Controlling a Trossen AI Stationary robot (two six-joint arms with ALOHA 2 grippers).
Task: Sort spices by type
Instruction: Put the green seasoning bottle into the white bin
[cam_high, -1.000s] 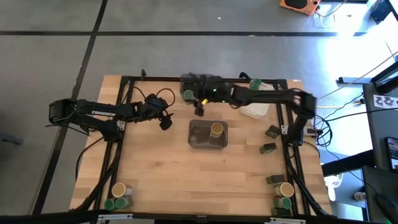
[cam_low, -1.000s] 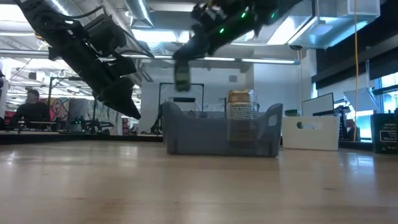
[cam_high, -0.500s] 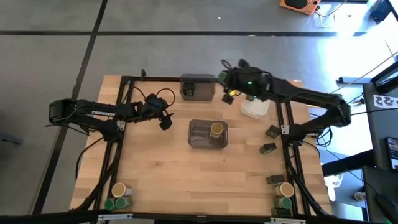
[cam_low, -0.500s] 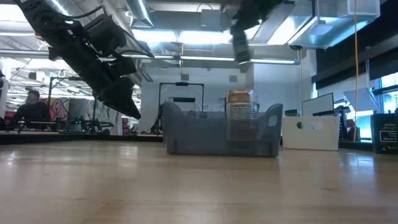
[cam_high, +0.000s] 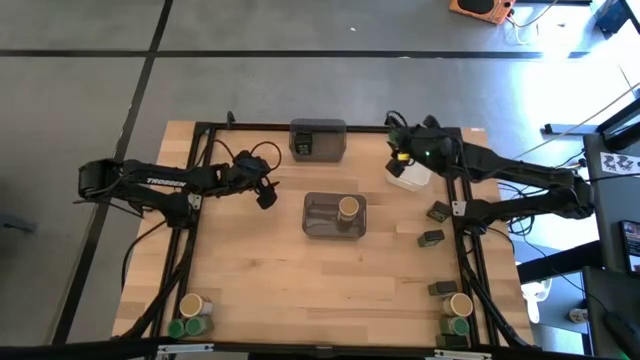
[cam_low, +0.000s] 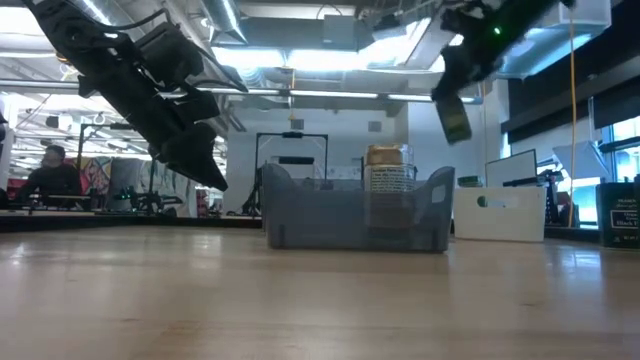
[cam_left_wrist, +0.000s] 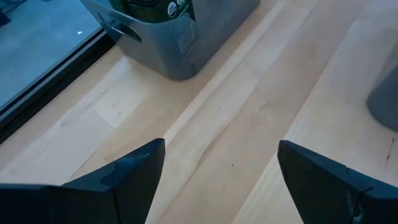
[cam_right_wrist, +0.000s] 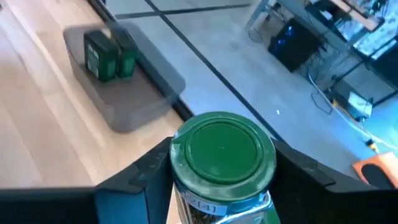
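Observation:
My right gripper (cam_high: 401, 159) is up over the white tray (cam_high: 412, 178) at the far right, shut on a green-lidded jar (cam_right_wrist: 222, 155), which also shows as the jar (cam_low: 455, 116) in the low view. My left gripper (cam_high: 265, 196) hangs open at the left of the centre grey bin (cam_high: 333, 228), with bare wood between its fingers (cam_left_wrist: 134, 171). A tan-lidded jar (cam_high: 348, 207) stands in that bin. The far grey bin (cam_high: 318, 131) holds green tins (cam_right_wrist: 106, 56). Dark tins (cam_high: 438, 211) lie at the right, and jars (cam_high: 458, 305) stand at both near corners. My right gripper pinches the green-lidded jar between its two fingers (cam_right_wrist: 144, 177), by its round sides just under the lid (cam_right_wrist: 186, 193). The jar is lifted clear, well above the table, and tilted, with its lid turned back toward the wrist.
The black frame rails (cam_high: 195, 200) run along the table's left, right and far sides. Jars (cam_high: 190, 305) stand at the near left corner, and more tins (cam_high: 443, 288) at the near right. Bare wood lies between the centre bin and the near edge.
My right gripper has swung toward the table's right edge with the green-lidded jar, from beside the far grey bin to above the white tray, and has turned on the way. The jar has stayed lifted clear throughout.

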